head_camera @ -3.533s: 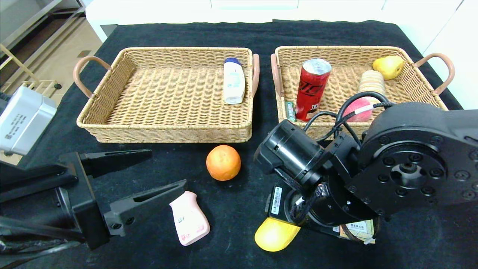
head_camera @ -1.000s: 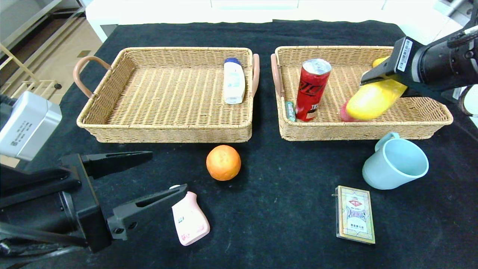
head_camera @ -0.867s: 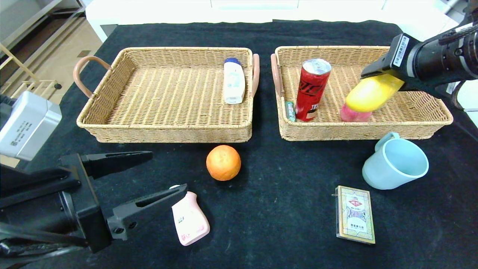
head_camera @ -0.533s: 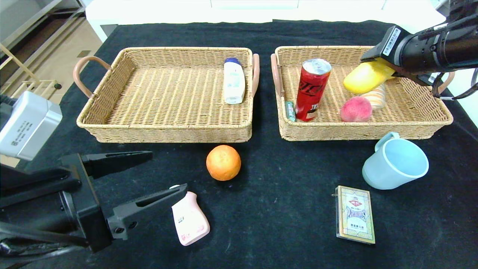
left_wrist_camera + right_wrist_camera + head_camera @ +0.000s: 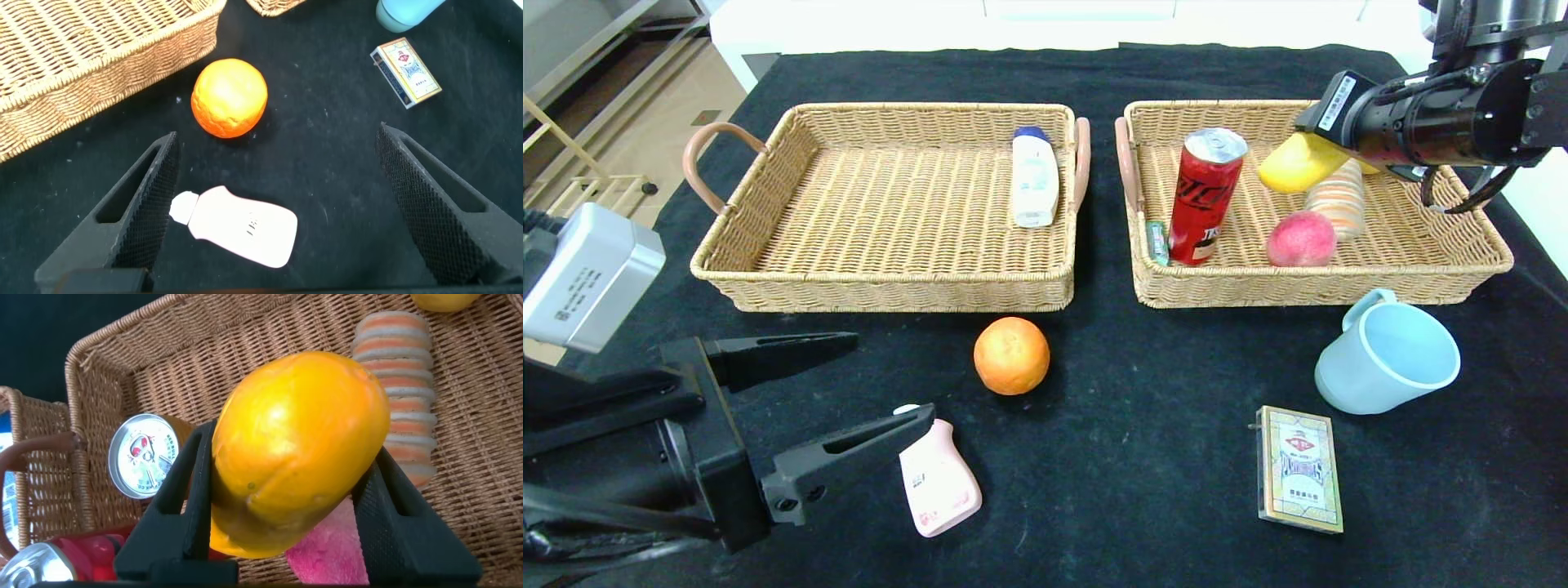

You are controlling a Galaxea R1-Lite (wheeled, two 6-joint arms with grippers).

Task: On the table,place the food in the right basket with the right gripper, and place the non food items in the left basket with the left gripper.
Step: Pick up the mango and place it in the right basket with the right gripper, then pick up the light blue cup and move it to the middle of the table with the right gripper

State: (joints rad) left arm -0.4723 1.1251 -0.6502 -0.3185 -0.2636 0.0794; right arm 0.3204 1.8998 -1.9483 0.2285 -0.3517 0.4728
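Yellow mango (image 5: 298,449) in R hand (image 5: 286,531)

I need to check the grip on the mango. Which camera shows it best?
The right wrist view: the mango fills it, clamped in the right tool. The head view shows only its end; the left wrist view misses it.

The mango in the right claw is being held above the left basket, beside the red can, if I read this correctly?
Not quite: the right claw holds the mango above the right basket, not the left one. The red can stands in that same basket, beside it. The head view shows this, and the right wrist view shows the claw shut on the mango.
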